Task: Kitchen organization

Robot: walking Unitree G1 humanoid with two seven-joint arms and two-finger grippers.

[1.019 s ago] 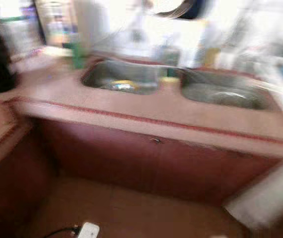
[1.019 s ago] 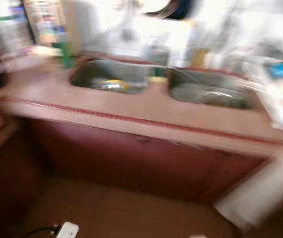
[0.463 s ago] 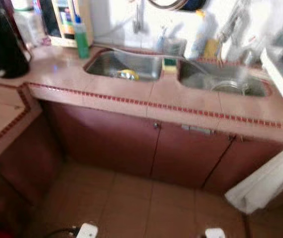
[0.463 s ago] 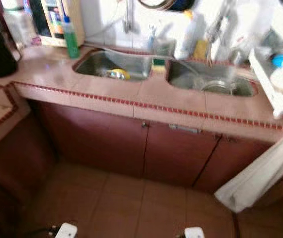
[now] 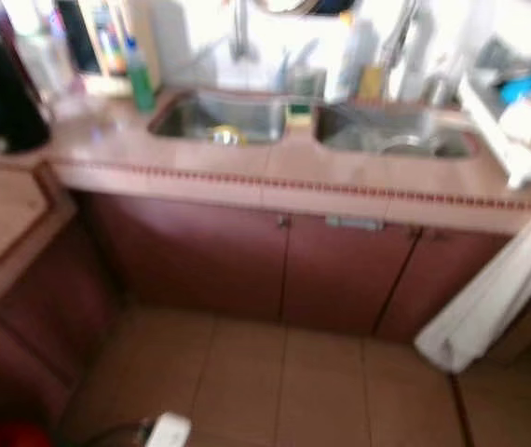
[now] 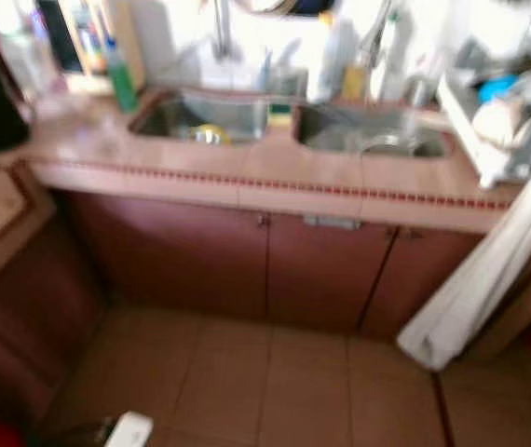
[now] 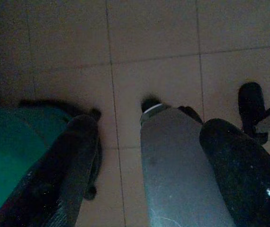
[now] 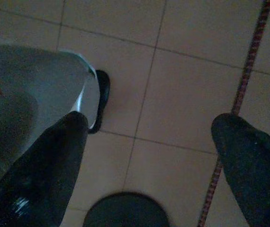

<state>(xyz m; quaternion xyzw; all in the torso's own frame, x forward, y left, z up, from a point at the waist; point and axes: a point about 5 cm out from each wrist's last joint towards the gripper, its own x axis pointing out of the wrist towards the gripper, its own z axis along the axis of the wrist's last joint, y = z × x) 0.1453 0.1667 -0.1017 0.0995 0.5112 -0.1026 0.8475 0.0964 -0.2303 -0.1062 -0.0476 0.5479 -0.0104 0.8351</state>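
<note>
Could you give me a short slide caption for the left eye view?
Blurred view down at a tiled counter with a double sink, red cupboard doors below.

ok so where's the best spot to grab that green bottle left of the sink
Probably the green bottle is best taken around its straight body, below the narrower top. It stands upright near the counter's back, with items close behind it, so come in level from the front, jaws either side.
</note>
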